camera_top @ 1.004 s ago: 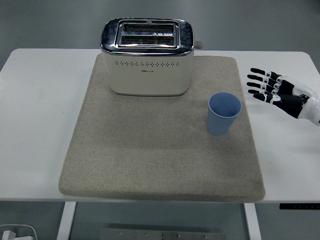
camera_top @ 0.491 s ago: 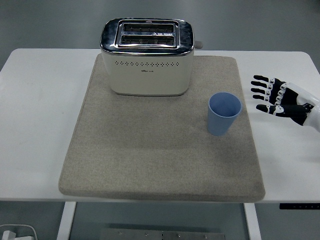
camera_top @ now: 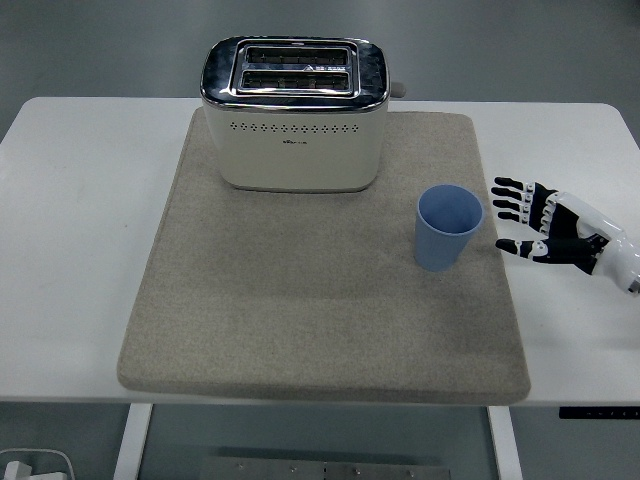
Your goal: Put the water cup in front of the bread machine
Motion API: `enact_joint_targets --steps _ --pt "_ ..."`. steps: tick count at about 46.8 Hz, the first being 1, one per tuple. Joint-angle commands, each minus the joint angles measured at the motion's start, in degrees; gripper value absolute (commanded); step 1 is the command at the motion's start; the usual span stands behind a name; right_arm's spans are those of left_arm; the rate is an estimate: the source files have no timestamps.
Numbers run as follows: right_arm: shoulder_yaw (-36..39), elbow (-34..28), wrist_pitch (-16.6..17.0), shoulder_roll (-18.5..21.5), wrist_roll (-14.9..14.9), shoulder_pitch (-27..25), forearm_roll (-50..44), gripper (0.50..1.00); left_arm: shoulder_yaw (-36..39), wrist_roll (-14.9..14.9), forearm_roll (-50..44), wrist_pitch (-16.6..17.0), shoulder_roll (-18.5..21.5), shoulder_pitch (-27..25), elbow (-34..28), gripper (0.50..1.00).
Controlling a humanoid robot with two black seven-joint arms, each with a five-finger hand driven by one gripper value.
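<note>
The blue cup (camera_top: 448,228) stands on the mat (camera_top: 300,300) toward the counter's right edge, right of the toaster (camera_top: 295,113). The right robot hand (camera_top: 535,220) (fingers spread, holding nothing) is reaching; next it must grip the cup.

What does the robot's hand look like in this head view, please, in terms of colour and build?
Only the right hand shows. It is a five-fingered hand, mostly black, with small white patches at the finger joints and on the back of the palm. The fingers are slim and segmented. Behind the wrist it joins a glossy white forearm shell. No cables or readable markings are visible.
</note>
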Motion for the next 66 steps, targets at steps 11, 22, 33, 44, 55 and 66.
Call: enact_joint_targets --steps 11,22,33,44,55,66 --pt "0.10 3.09 -2.56 1.51 0.00 -1.93 -0.01 0.928 0.00 0.00 0.00 0.00 0.00 0.00 0.08 1.000" --pt "-0.08 3.89 -3.71 2.65 0.00 -2.28 -0.01 0.928 0.00 0.00 0.00 0.00 0.00 0.00 -0.01 1.000" --pt "-0.08 3.80 -3.71 4.23 -0.09 -2.28 -0.54 0.928 0.00 0.00 0.00 0.00 0.00 0.00 0.08 1.000" --pt "0.18 3.27 -3.71 5.11 -0.27 -1.75 -0.54 0.928 0.00 0.00 0.00 0.00 0.00 0.00 -0.01 1.000" --pt "0.18 2.04 -3.62 6.60 -0.53 -1.49 -0.45 0.928 0.00 0.00 0.00 0.00 0.00 0.09 -0.01 1.000" --pt "0.18 0.02 -3.36 9.59 -0.53 -0.70 -0.45 0.928 0.00 0.00 0.00 0.00 0.00 0.00 -0.01 1.000"
